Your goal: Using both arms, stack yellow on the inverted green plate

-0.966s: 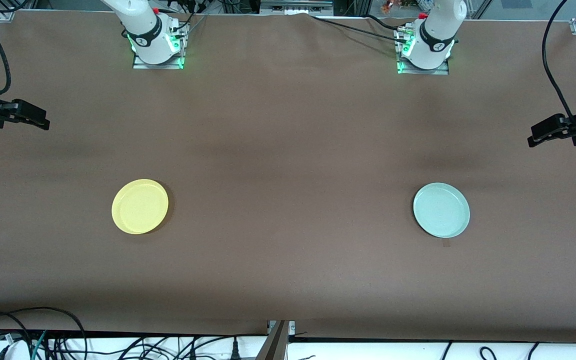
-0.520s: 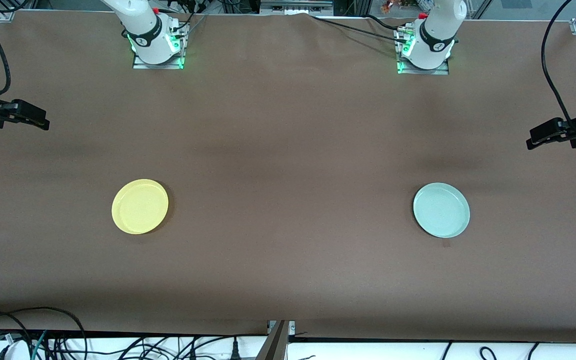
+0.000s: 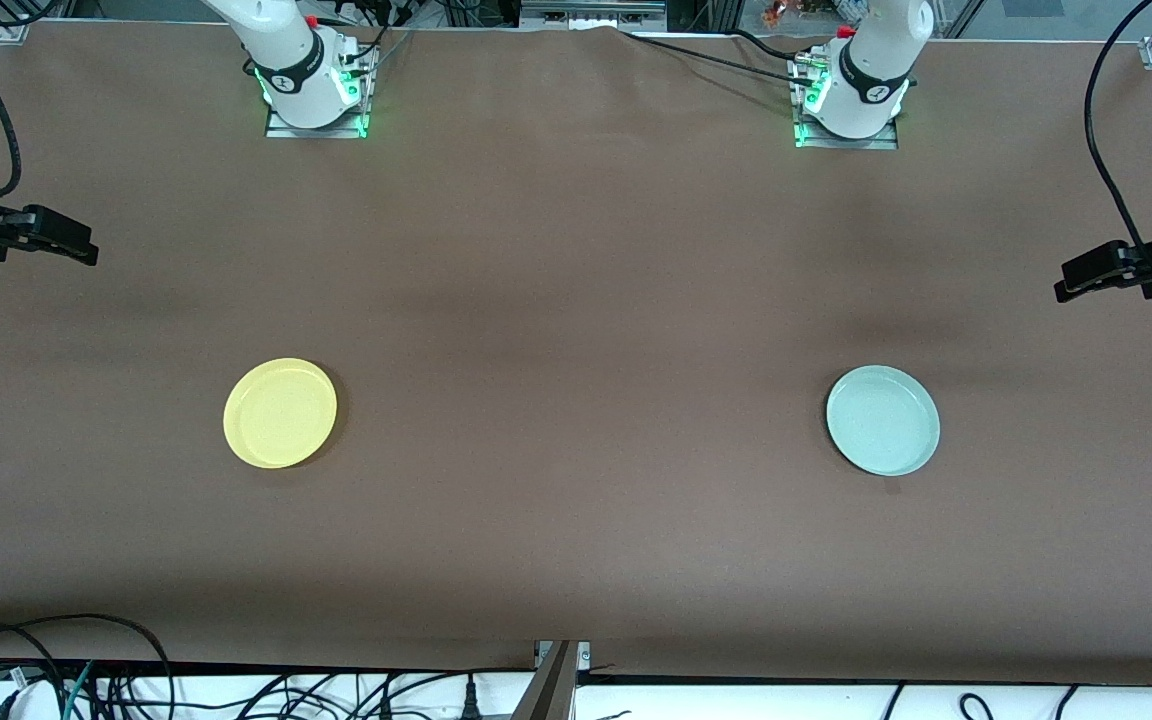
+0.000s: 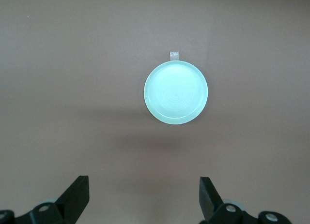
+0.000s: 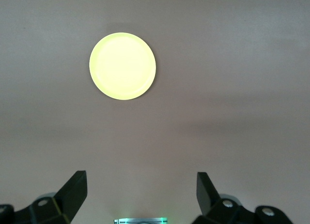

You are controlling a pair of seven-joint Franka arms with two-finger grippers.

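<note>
Nothing grabbed yet: yellow (image 3: pixel 280 412) flat at the right arm's end, green plate (image 3: pixel 883 419) rim-up at the left arm's end, left gripper (image 4: pixel 144 195) and right gripper (image 5: pixel 140 192) both wide, high over bare table; next probably dropping to flip green.

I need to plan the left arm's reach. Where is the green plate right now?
The green plate lies flat on the table toward the left arm's end, level with the yellow plate, with the open left gripper high above the table's edge.
</note>
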